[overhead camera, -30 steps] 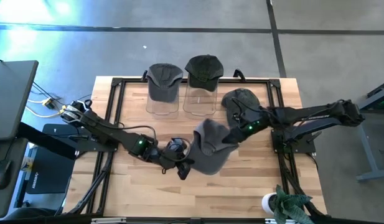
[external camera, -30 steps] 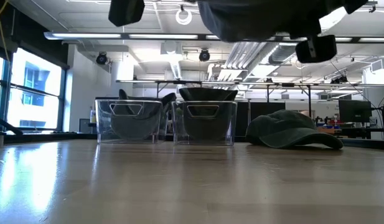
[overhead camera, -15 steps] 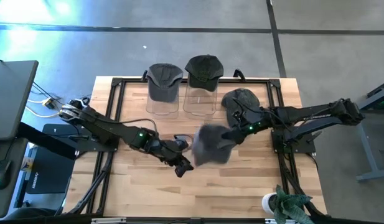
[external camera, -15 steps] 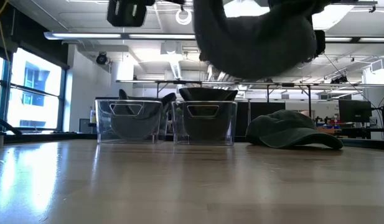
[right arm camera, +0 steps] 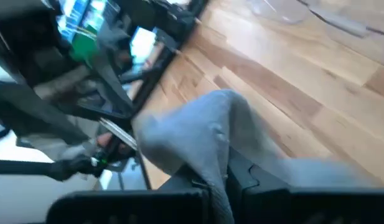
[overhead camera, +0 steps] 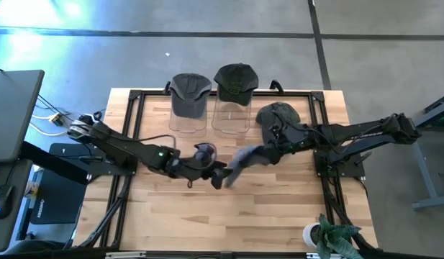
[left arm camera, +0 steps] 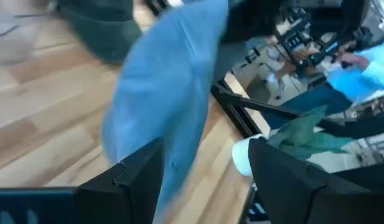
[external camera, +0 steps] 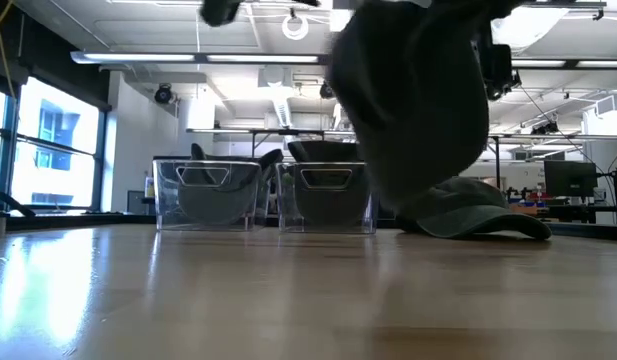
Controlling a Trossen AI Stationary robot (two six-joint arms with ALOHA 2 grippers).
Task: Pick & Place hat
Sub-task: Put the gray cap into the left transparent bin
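Observation:
A grey hat (overhead camera: 239,160) hangs over the middle of the table, blurred, between my two grippers. In the low view the hat (external camera: 418,110) droops as a tall dark mass, its lower end clear of the wood. My right gripper (overhead camera: 265,153) is shut on it. My left gripper (overhead camera: 220,175) stands open just left of the hat. In the left wrist view the hat (left arm camera: 173,106) passes in front of and between my left gripper's spread fingers (left arm camera: 139,180). I cannot tell if they touch it. My right gripper pinches a fold of the hat's cloth (right arm camera: 213,177) between its two fingers; which part of the hat this is I cannot tell. The fingers come from the table's right side, slanting down. The hat hangs slack below and beyond them, clear of the table.
Two clear containers (overhead camera: 191,119) (overhead camera: 232,119), each with a hat on top, stand at the far edge. A dark green hat (overhead camera: 279,114) lies flat on the table right of them. Black frame rails (overhead camera: 132,137) border the table. A white cup and plant (overhead camera: 311,234) sit near right.
My left gripper has opened and let go of the hat, then gone a little toward the far edge. The hat, first spread between both grippers, has swung and folded down to hang from my right gripper alone.

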